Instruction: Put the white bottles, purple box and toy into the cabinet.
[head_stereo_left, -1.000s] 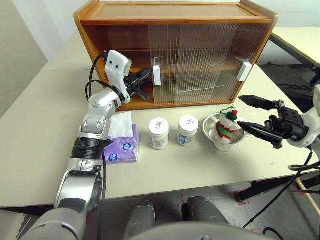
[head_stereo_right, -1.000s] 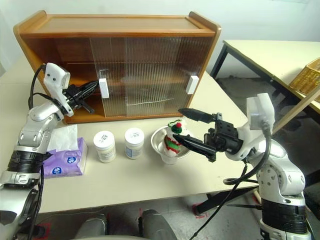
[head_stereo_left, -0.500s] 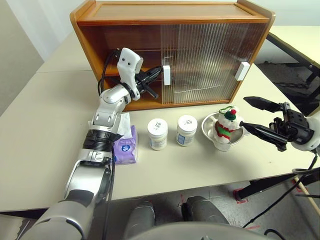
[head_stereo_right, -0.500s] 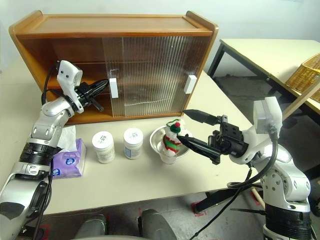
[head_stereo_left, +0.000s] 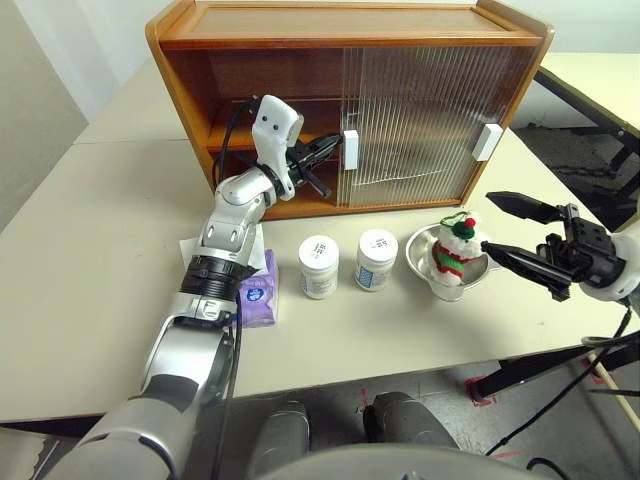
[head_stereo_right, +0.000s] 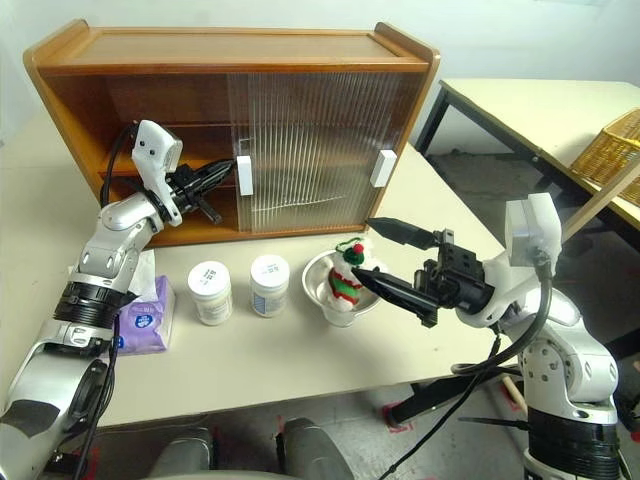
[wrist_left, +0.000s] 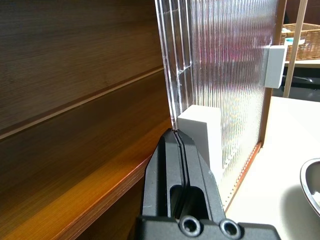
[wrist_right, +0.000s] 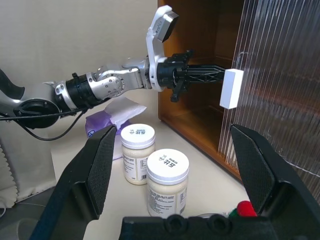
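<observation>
The cabinet (head_stereo_left: 340, 20) stands at the back of the table, its left half open. My left gripper (head_stereo_left: 335, 143) is shut, and its tips press against the white handle (head_stereo_left: 351, 150) of the left sliding door (wrist_left: 220, 60). Two white bottles (head_stereo_left: 319, 266) (head_stereo_left: 376, 260) stand side by side in front of the cabinet. Left of them lies the purple box (head_stereo_left: 257, 293), partly behind my left arm. The toy (head_stereo_left: 456, 248) sits in a steel bowl (head_stereo_left: 424, 253) to their right. My right gripper (head_stereo_left: 488, 222) hovers open just right of the toy, holding nothing.
The right sliding door (head_stereo_left: 440, 100) is closed, with its own white handle (head_stereo_left: 489, 142). An inner shelf (head_stereo_left: 230, 135) runs across the open half. A second table (head_stereo_right: 540, 100) and a wicker basket (head_stereo_right: 615, 150) stand off to the right. The table's front edge is near.
My left gripper has moved right, pushing the left sliding door further right by its handle, so the opening is wider. The right gripper has stayed in place.
</observation>
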